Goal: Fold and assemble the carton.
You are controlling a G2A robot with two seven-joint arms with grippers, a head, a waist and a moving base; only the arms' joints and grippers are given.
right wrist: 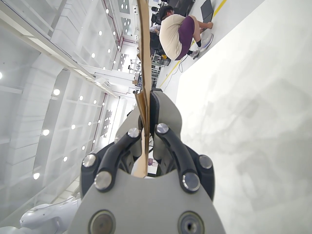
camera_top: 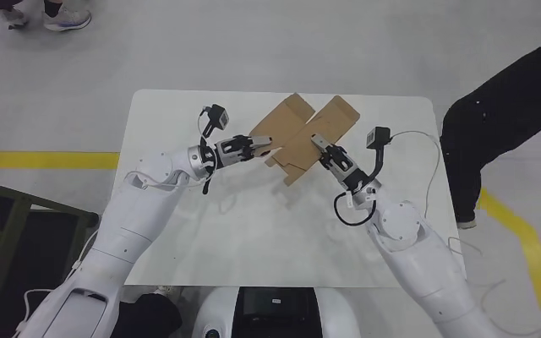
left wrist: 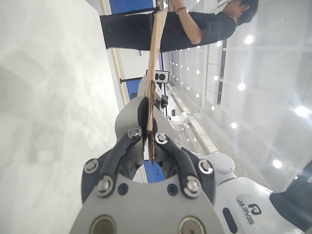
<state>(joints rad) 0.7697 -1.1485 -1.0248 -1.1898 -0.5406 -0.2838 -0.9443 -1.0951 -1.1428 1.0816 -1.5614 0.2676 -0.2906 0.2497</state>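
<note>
The carton (right wrist: 144, 49) is cut off by the frame's top edge in the right wrist view; edge-on, its folds cannot be told.

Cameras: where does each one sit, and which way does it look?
Top view: sits high on the robot, looks down at the table; shows the left claw and right claw holding the cardboard.
Left wrist view: sits behind the left claw, looks along it over the table; shows that claw shut on the cardboard's edge.
Right wrist view: same, behind the right claw.
Shared: both wrist views see the cardboard edge-on.
</note>
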